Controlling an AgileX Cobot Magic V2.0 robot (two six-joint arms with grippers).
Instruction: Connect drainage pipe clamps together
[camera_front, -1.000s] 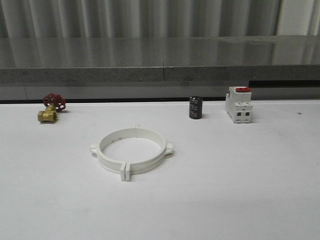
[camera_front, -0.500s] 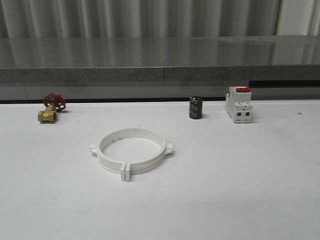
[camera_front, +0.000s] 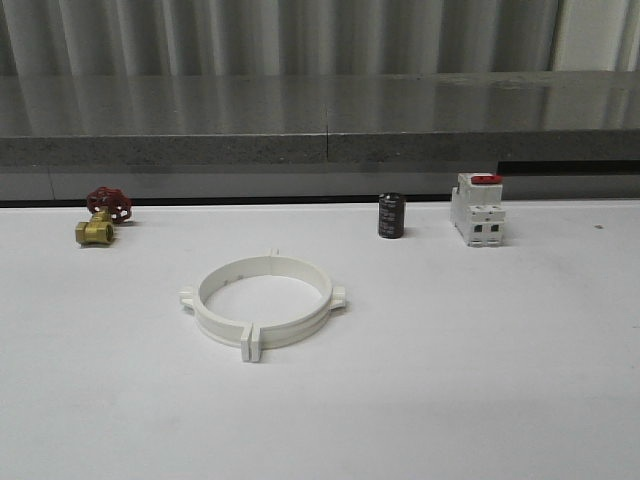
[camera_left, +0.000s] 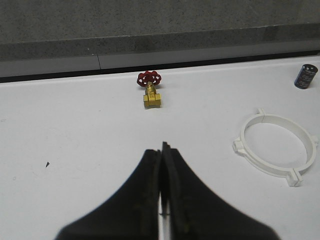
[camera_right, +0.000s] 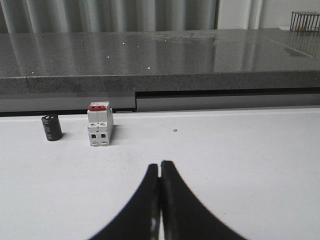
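Note:
The two white drainage pipe clamps (camera_front: 263, 303) lie joined as one flat ring on the white table, with small tabs sticking out at the seams. The same clamp ring (camera_left: 277, 148) shows in the left wrist view, off to one side of my left gripper (camera_left: 161, 148), which is shut with nothing between its black fingers and well apart from the ring. My right gripper (camera_right: 160, 165) is also shut and empty, hovering over bare table away from the ring.
A brass valve with a red handwheel (camera_front: 101, 216) stands at the back left. A black cylinder (camera_front: 391, 215) and a white breaker with a red top (camera_front: 477, 209) stand at the back right. A grey ledge (camera_front: 320, 120) runs behind the table.

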